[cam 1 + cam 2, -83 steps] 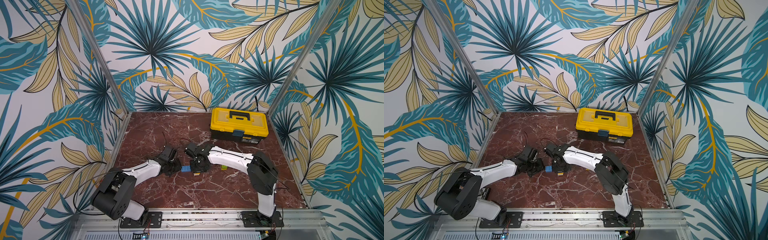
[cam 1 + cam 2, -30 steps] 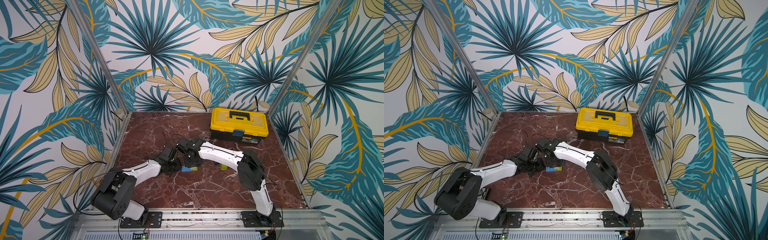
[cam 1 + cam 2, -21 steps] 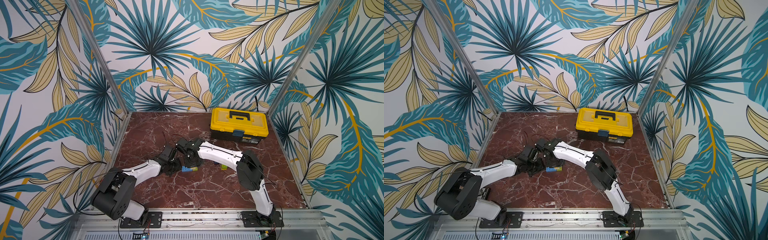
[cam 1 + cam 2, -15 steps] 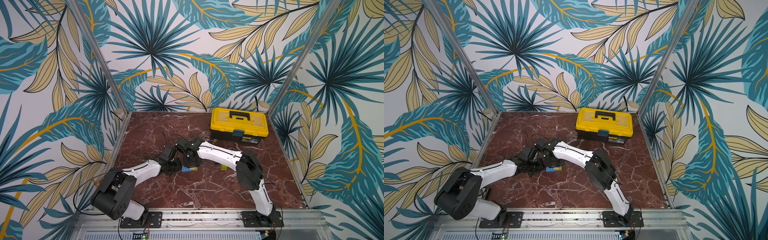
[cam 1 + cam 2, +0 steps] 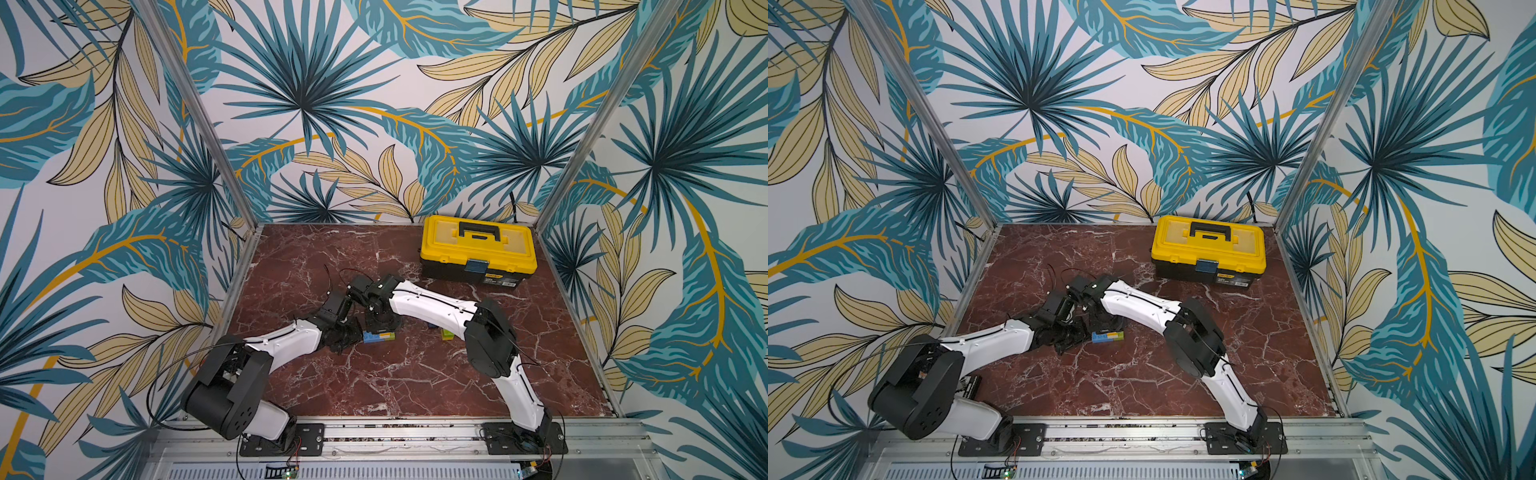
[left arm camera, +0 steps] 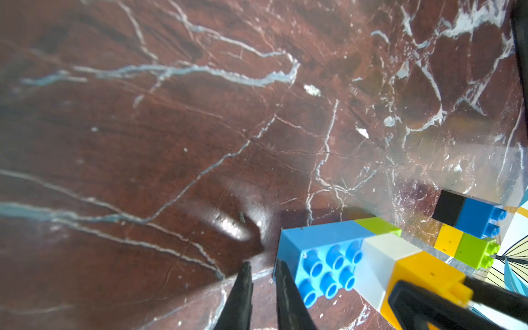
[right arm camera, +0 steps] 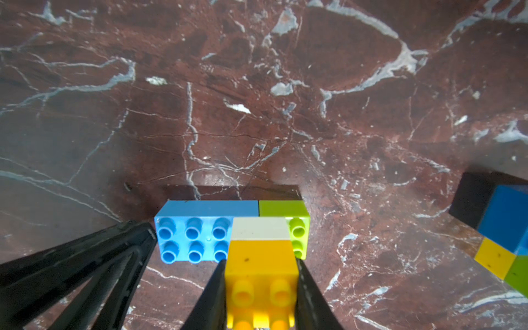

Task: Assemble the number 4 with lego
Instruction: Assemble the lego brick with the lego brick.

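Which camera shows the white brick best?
Right wrist: the white brick sits centred and sharp, between the blue brick and the orange-yellow brick that the right gripper clamps. Left wrist shows it at a slant. In both top views it is too small to make out.

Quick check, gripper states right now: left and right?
Left gripper: slightly open, holding nothing, tips by the blue brick.
Right gripper: closed on the orange-yellow brick.
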`<state>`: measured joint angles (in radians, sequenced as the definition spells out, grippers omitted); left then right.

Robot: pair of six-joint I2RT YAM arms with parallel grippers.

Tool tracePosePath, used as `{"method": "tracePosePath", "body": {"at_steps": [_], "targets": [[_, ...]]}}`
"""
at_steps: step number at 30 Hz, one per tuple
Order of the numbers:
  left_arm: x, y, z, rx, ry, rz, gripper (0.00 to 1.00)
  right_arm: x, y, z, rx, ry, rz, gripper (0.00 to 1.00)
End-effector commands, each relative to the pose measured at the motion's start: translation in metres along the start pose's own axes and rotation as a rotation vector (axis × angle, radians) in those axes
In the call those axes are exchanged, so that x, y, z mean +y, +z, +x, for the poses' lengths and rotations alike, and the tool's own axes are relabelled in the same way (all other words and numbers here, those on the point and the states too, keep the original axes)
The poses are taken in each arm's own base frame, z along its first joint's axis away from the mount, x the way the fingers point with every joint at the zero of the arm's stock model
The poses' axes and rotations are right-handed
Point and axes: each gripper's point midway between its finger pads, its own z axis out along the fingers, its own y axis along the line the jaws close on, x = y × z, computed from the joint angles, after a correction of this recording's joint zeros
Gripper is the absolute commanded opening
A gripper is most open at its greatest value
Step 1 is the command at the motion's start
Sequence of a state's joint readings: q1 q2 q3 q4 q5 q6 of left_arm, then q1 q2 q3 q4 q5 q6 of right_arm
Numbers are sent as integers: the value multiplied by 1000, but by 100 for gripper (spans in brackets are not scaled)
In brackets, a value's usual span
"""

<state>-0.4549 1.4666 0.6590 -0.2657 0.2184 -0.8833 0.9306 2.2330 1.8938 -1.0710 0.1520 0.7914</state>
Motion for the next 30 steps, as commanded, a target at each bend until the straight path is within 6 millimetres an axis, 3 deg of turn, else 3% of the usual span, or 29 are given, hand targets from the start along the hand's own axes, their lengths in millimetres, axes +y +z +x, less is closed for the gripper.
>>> {"method": "tracePosePath", "body": {"at_steps": [1,7,9,13,20,22,26,30], "targets": [[-12,0,-5,-27,11,48,19,-32,87,66,228,-29,211,14],[-11,0,-5,-27,7,52,19,-38,108,81,287,-41,243,13],[-11,0,-6,-29,5,51,19,-36,105,79,284,-42,229,13],[-11,1,-5,-26,4,52,19,-30,64,53,172,-44,175,17],[-10,3,-4,-18,4,50,19,-19,-43,-2,-74,-29,49,47],[-11,3,-4,-17,3,50,18,-18,-62,-7,-115,-29,19,53],[-11,3,-3,-10,-5,57,18,-27,-81,-4,-145,-35,-8,58],[-8,3,0,-10,-9,55,18,-58,-88,1,-182,-68,34,64]]}}
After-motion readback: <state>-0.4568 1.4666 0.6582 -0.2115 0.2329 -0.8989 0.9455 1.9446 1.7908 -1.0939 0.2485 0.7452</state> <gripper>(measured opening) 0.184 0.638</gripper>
